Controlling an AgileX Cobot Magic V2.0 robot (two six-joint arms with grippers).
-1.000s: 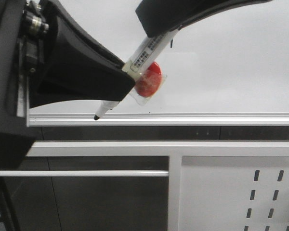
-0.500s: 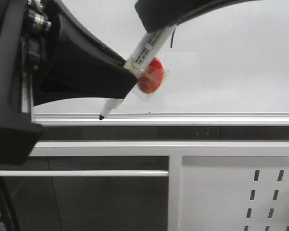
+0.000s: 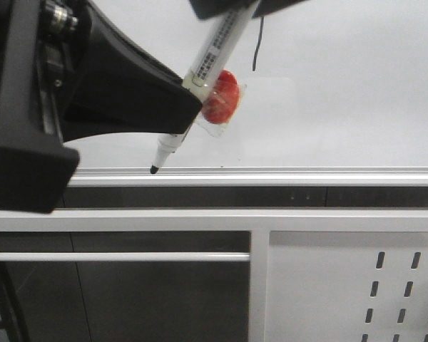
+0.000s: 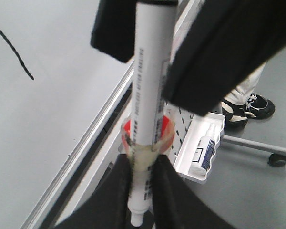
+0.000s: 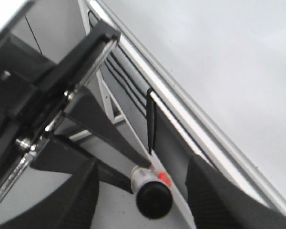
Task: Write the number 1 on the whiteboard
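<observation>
1 marker [image 3: 212,60] — 1 whiteboard [image 3: 357,92] — 1 pen stroke [image 3: 257,44].

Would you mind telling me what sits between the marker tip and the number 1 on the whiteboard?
In the front view, the marker tip and the number 1 are separated by a red disc taped to the marker; otherwise only bare whiteboard.

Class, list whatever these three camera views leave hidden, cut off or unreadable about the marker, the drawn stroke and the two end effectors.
- Front view: the top of the number 1 is cut off by the right arm above it.
- Front view: the marker print is too small to read.
- Left wrist view: the marker tip is cut off at the picture's edge, past the left end effector.
- Right wrist view: the right end effector's fingertips are out of frame.
</observation>
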